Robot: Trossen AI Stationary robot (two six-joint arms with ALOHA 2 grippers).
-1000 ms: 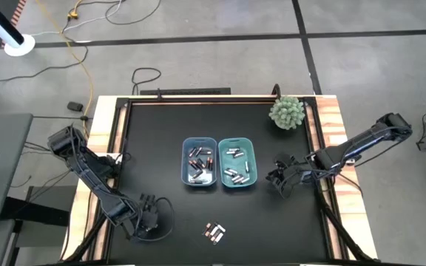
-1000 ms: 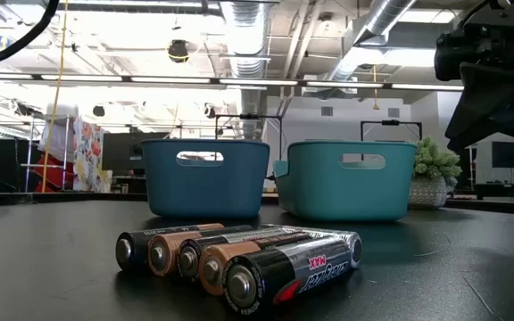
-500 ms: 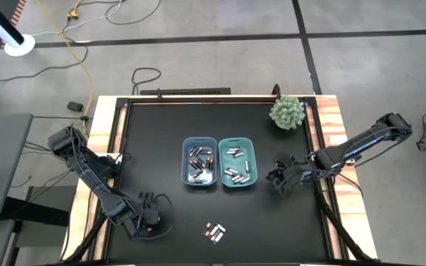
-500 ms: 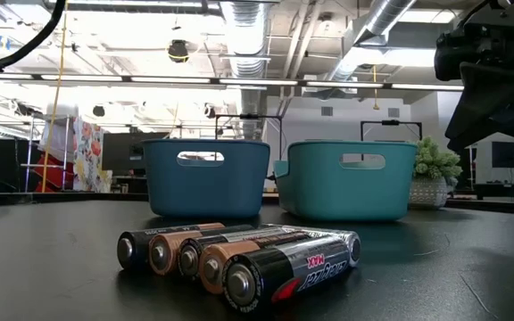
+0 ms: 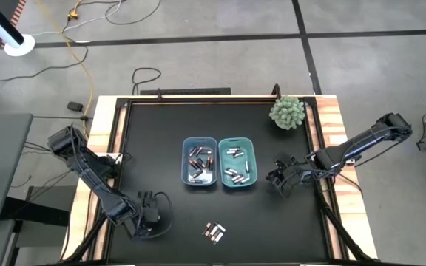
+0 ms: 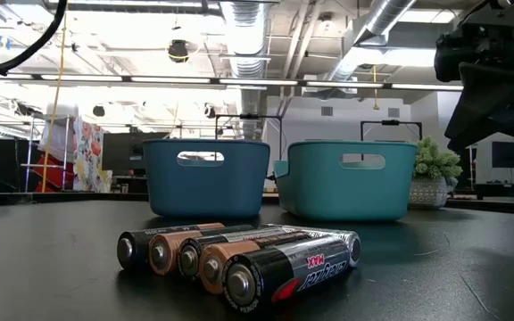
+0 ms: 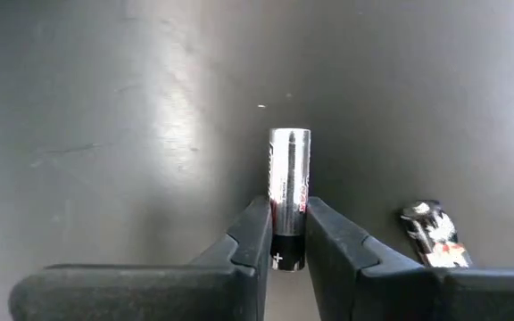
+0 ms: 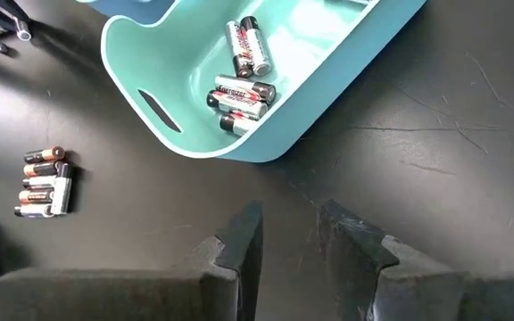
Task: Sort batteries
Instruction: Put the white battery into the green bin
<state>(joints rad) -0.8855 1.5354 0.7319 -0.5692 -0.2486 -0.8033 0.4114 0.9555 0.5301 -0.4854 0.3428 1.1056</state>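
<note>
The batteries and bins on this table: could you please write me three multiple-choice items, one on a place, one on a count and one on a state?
1. Where does the potted plant stand?
A. Far right corner of the table
B. Between the two bins
C. Beside the left arm

2. How many bins hold batteries?
A. One
B. Two
C. Three

3. What is the left gripper doing?
A. Hanging open above the bins
B. Shut on a battery
C. Gripping the plant

Answers:
1. A: the high view shows it at that corner, behind the teal bin.
2. B: the blue bin and the teal bin sit side by side, each holding batteries.
3. B: the left wrist view shows its fingers pressed against a silvery battery.
</note>
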